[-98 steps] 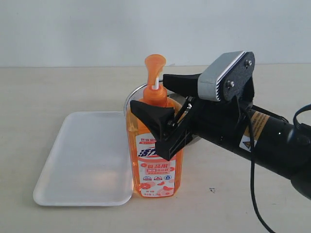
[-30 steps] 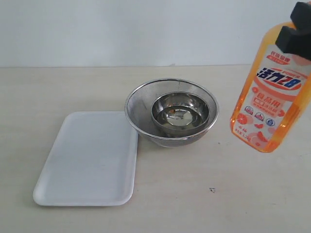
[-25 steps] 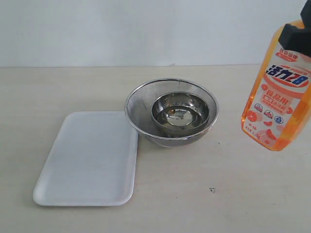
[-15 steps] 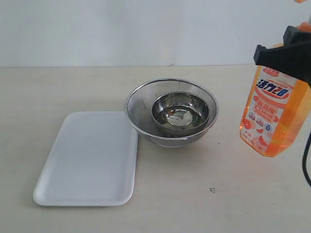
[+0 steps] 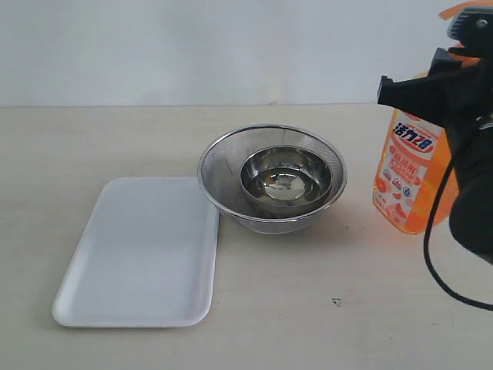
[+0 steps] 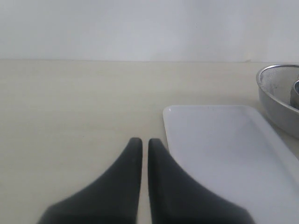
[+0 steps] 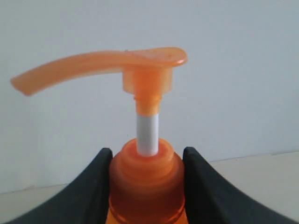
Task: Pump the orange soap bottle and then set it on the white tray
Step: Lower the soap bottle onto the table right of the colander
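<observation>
At the far right of the exterior view the orange soap bottle (image 5: pixel 402 177) leans slightly, its base close to the table; I cannot tell if it touches. My right gripper (image 5: pixel 422 92) is shut on its neck. The right wrist view shows both black fingers (image 7: pixel 91 186) pressed against the bottle's orange collar (image 7: pixel 146 182), the white stem and orange pump head (image 7: pixel 107 65) standing above. The white tray (image 5: pixel 142 250) lies flat at the left, well apart from the bottle. My left gripper (image 6: pixel 141 142) is shut on nothing, low over the table beside the white tray (image 6: pixel 224 154).
A round steel strainer (image 5: pixel 271 179) with a smaller steel bowl inside stands between tray and bottle, touching the tray's far right corner. Its rim (image 6: pixel 275 93) shows in the left wrist view. A black cable (image 5: pixel 431 247) hangs from the right arm.
The bottle, earlier standing by the tray in front of the strainer, was lifted to the right. Over the last second it has come down toward the table, still gripped.
</observation>
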Robot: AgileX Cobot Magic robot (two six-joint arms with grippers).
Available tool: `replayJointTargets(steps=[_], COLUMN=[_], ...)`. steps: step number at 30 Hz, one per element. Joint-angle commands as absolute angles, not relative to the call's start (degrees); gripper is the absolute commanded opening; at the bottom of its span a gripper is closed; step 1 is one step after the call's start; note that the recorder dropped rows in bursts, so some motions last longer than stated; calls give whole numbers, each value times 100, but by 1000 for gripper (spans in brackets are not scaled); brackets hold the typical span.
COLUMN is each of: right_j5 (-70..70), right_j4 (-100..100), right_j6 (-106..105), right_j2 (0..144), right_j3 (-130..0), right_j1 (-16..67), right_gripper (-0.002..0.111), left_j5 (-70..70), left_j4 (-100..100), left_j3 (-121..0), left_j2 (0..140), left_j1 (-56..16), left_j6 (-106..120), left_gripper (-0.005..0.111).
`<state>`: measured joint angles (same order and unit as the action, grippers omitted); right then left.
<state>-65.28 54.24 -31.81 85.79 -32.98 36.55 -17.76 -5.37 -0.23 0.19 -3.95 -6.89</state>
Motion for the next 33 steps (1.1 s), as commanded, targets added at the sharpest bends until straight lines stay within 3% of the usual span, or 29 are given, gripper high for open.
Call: replayJointTargets(steps=[1, 20, 22, 24, 28, 31, 33], right_j5=[-6996, -6996, -6996, -6996, -6996, -6898, -6716], right_j4=[5180, 5688, 5710, 5724, 5724, 5735, 5749], right_j6=[-3083, -2934, -3054, -3054, -3054, -3180, -3361], right_j2=[8860, 9869, 9869, 9869, 9869, 9869, 9869], right_j3=[-3655, -4134, -4134, -4134, -4134, -4134, -4134], right_j1=[3657, 3657, 3657, 3657, 3657, 3657, 3657], right_gripper=[0, 0, 4, 13, 49, 101, 104], left_j5=[-1751, -1751, -1751, -1751, -1751, -1751, -1751], left_j4=[-540, -540, -540, -540, -540, -540, -540], left_j3=[0, 0, 0, 0, 0, 0, 0], left_j2=[0, 0, 0, 0, 0, 0, 0], left_j1=[-380, -380, -380, -380, -380, -380, -380], left_j6=[-726, -726, -726, -726, -726, -726, -726], left_gripper=[5, 5, 5, 5, 5, 5, 5])
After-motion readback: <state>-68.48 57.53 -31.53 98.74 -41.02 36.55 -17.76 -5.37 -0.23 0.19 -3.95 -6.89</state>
